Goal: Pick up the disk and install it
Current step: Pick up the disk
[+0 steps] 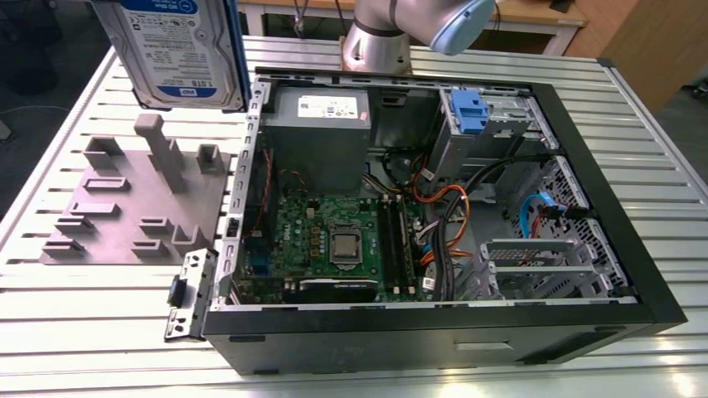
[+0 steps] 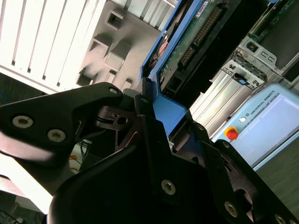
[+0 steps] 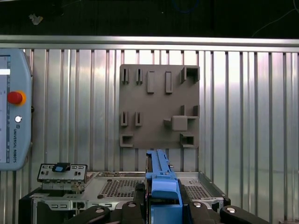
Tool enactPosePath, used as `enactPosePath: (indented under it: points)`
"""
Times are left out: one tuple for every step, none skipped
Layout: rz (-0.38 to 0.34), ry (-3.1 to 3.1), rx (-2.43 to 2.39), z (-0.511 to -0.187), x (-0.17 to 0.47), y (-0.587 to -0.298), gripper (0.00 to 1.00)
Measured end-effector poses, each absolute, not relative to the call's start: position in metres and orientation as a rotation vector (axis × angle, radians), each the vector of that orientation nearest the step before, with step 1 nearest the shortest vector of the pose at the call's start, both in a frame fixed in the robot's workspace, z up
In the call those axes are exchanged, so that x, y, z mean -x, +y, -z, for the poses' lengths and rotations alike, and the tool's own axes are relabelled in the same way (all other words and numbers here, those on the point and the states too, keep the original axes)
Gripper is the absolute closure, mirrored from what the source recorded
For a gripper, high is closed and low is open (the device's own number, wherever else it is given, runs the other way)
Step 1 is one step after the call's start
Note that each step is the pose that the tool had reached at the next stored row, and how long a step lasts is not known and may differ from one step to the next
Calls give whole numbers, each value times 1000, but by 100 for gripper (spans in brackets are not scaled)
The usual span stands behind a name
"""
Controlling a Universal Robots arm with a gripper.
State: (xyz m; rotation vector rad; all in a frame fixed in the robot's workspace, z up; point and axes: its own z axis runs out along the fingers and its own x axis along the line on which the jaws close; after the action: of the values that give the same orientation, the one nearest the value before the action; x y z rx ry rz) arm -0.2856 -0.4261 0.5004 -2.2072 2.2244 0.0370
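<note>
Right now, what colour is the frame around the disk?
Blue. The frame edging the disk shows best in the first wrist view.

We see bright, even light from above on the table [image 1: 66, 332], with glare along its ribs and on the disk [image 1: 177, 50] label. The case [image 1: 420, 332] interior lies dimmer, and the gripper [image 2: 161, 112] shows near black in the second wrist view.

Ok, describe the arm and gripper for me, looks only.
The arm is a silver-grey metal tube with a pale blue rounded joint cap. The gripper is matte black: flat linkage plates studded with silver screw heads, narrowing to slim black fingers.
</note>
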Motion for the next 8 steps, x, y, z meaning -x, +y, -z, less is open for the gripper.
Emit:
enactPosePath:
  points:
    - [-37,2224,2207,-500,285,-426,64]
    - [-37,2224,2207,-500,285,-426,64]
    - [-37,2224,2207,-500,285,-426,64]
    - [-37,2224,2207,-500,284,-426,64]
    - [-37,2224,2207,-500,284,-426,64]
    - [-37,2224,2207,-500,283,-426,64]
    - [-37,2224,2207,-500,283,-426,64]
    - [-37,2224,2207,-500,283,-426,64]
